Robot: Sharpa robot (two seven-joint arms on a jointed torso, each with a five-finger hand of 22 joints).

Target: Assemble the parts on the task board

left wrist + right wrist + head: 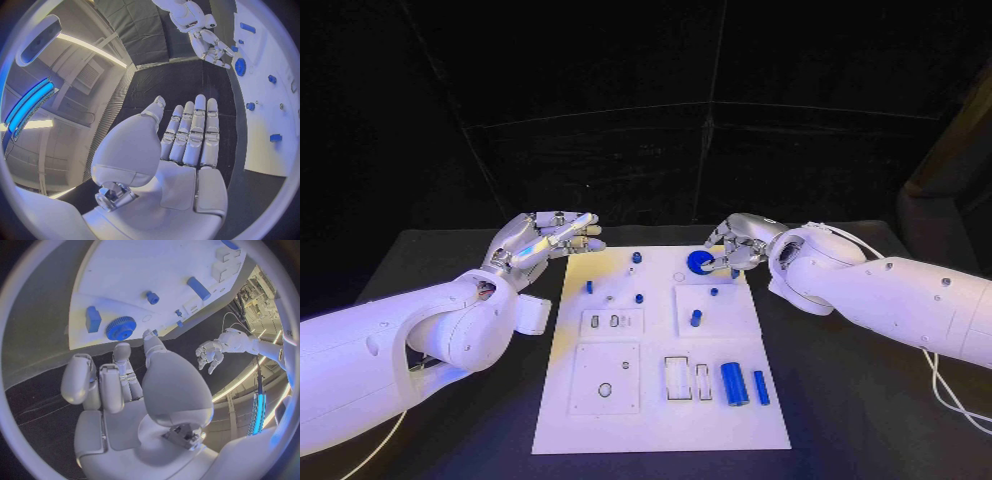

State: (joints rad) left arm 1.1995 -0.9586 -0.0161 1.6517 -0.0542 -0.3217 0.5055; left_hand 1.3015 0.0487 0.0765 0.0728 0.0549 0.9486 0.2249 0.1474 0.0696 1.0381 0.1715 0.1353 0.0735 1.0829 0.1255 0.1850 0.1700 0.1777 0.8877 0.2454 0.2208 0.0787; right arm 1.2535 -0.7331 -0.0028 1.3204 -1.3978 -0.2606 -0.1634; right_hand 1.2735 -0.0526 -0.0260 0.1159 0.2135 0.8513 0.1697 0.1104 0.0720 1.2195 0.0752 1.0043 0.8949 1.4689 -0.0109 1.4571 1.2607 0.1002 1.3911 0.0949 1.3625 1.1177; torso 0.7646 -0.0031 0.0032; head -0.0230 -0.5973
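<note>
I am looking down at a black table (459, 250) with a long white task board (653, 420) lying in its middle, running away from me. My two white arms reach in from either side toward the board's far end.

My left hand (548, 240) hangs above the table just beside the board's far left corner, fingers straight and close together, palm bare, grasping nothing. It takes no part in the work at this moment.

My right hand (737, 243) is at the board's far right edge. Its fingertips (147, 335) meet the rim of a round blue gear (700, 262), toothed around its edge, which sits on or just above the board there; I cannot tell whether it is seated. I judge the hand not to have closed on the gear yet, with the other fingers curled loosely beside it.

Elsewhere on the board, small blue pegs (638, 258) stand near the far end, and a blue cylinder (733, 383) and a thinner blue bar (760, 387) lie side by side at the near right, beside empty rectangular slots.

The step in hand looks to be grasping the gear. My next move calls for closing my fingers on the gear without dragging it sideways.
</note>
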